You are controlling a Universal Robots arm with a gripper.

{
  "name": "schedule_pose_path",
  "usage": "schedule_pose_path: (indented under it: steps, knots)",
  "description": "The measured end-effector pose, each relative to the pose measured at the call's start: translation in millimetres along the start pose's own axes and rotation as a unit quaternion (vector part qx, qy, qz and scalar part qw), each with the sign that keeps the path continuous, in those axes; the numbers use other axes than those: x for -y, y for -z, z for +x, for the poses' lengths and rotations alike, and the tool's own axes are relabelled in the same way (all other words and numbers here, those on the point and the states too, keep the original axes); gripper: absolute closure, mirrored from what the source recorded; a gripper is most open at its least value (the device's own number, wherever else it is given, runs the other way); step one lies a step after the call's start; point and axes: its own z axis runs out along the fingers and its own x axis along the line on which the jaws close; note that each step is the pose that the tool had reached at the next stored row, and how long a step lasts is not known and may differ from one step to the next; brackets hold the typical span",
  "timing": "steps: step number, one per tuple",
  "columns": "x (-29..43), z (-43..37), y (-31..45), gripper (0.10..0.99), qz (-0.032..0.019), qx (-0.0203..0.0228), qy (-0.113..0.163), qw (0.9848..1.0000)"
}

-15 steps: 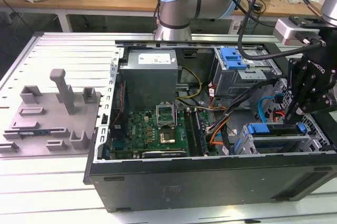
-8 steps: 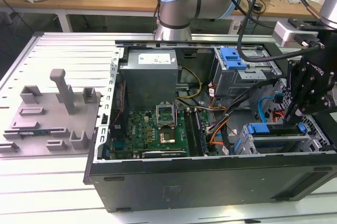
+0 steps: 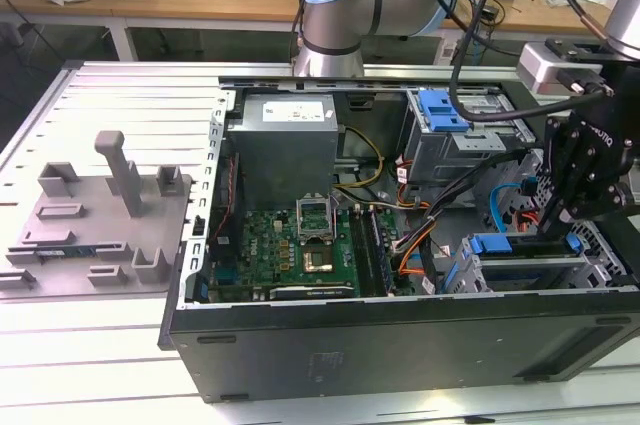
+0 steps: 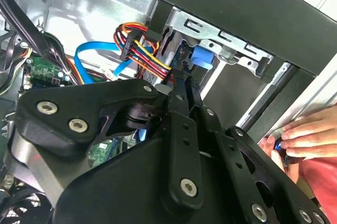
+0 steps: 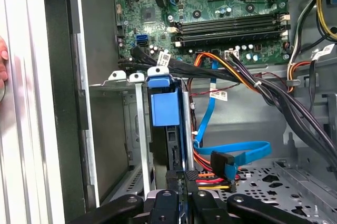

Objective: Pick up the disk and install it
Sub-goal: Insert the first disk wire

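Claw (image 5: 181, 179) of black metal, fingers drawn close together, pinching the thin exposed edge of a flat disk (image 5: 164, 105) in a blue plastic frame. The disk stands on edge, sunk into a silver metal drive cage (image 5: 120, 83) in a corner of an open black computer case (image 3: 400, 335), on the exterior view's right. Cage walls hide its broad faces. A person's hand (image 4: 308, 137), cut off at the picture's border, is some way off from the case's outer side. Bundled black cables (image 5: 253, 84) cross below a green motherboard (image 5: 221, 2).
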Motion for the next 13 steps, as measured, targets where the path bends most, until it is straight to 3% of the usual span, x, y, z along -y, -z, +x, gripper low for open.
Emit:
schedule_pose_path:
  steps: [9, 11, 12, 13]
  knots:
    - [0.1, 0.5, -6.1, 0.922, 0.0001, -0.0003, 0.0, 1.0]
    - [-0.3, 0.7, -6.4, 0.851, 0.0, 0.0, 0.0, 1.0]
    - [-0.2, 1.0, -4.5, 0.792, 0.0, 0.0, 0.0, 1.0]
    - [-0.2, 1.5, -0.3, 0.792, 0.0, 0.0, 0.0, 1.0]
